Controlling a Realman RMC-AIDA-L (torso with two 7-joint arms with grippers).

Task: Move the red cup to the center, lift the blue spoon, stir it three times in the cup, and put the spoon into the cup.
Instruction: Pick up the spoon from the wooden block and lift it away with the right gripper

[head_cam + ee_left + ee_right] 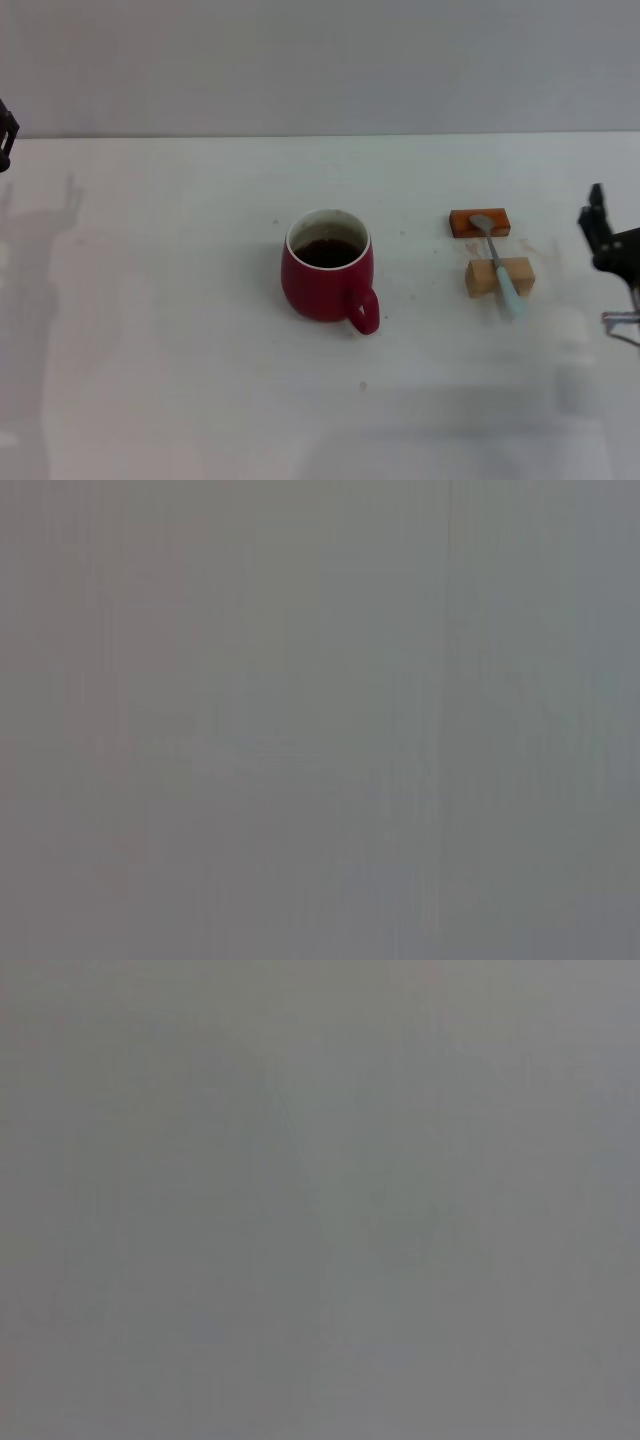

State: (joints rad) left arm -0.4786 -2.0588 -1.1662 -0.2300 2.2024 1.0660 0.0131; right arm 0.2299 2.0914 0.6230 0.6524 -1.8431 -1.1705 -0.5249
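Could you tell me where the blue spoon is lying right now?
In the head view, the slim blue-handled metal spoon lies right of the dark red ceramic mug, bridging two small blocks.

Wide bare table [150, 380] on every side of the red cup [326, 268], nothing crowding it; its handle juts toward the near right. Off to its right, well apart, the blue spoon [497, 262] lies across an orange block [480, 222] and a wooden block [499, 277], open from above. Right gripper [606, 240] sits just beyond them at the edge.
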